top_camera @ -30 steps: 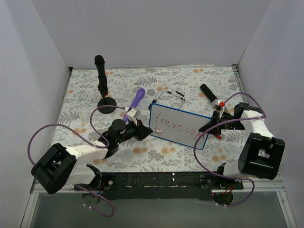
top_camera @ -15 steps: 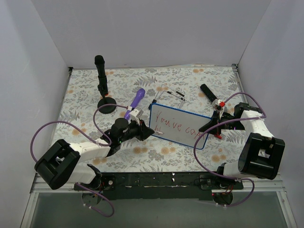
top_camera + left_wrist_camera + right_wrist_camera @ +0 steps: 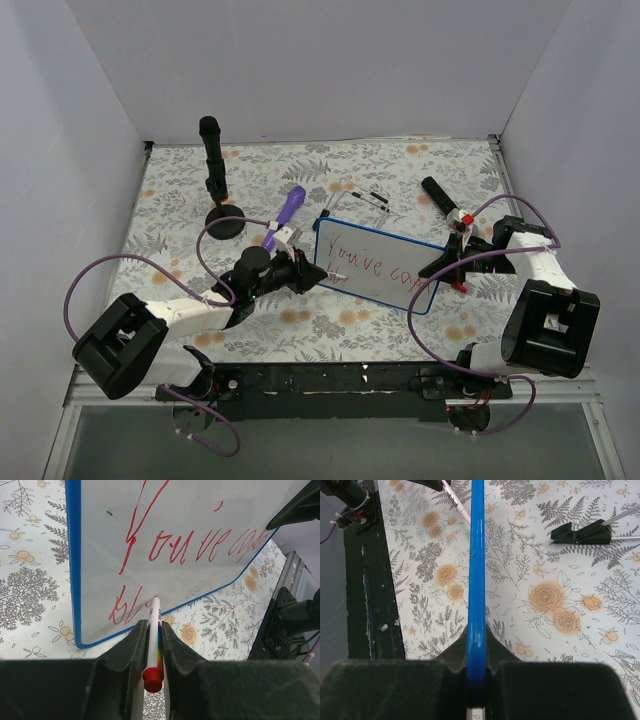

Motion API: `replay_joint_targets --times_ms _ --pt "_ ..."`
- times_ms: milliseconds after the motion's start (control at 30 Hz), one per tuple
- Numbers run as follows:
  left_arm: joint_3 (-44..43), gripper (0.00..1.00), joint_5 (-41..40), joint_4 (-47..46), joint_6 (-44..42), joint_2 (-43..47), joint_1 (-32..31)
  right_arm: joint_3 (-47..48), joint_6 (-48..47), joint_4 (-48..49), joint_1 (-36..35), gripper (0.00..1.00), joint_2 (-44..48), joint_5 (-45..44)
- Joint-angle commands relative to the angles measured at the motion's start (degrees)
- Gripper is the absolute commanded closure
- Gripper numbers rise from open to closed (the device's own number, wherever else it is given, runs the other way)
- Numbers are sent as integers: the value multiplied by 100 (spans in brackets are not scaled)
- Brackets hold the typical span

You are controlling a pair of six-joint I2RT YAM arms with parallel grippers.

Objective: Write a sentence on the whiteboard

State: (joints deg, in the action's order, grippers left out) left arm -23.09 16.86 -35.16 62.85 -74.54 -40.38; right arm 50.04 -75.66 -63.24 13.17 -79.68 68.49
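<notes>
Marker [image 3: 154, 611] in left tool [image 3: 152, 625], tip seemingly on whiteboard [image 3: 200, 510]; right tool [image 3: 476, 630] at rim [image 3: 477, 555]

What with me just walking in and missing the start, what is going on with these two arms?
The left pincer is shut on a red marker, its tip on the whiteboard near the lower edge. The right pincer is shut on the board's blue rim, holding it. The sentence so far reads "You've" plus a partly written word, with a few strokes of a second line below.
</notes>
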Motion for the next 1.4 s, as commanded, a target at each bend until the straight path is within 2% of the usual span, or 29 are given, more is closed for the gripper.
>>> replay_joint_targets --times_ms 0,767,1367 --pt "-3 100 -341 -105 -62 203 -5 -12 -169 -39 19 99 40 -239" --pt "270 100 -596 -18 -185 291 21 -12 -169 -39 10 99 40 -231" --pt "147 100 -201 0 -212 -86 21 -12 -169 -39 19 99 58 -239"
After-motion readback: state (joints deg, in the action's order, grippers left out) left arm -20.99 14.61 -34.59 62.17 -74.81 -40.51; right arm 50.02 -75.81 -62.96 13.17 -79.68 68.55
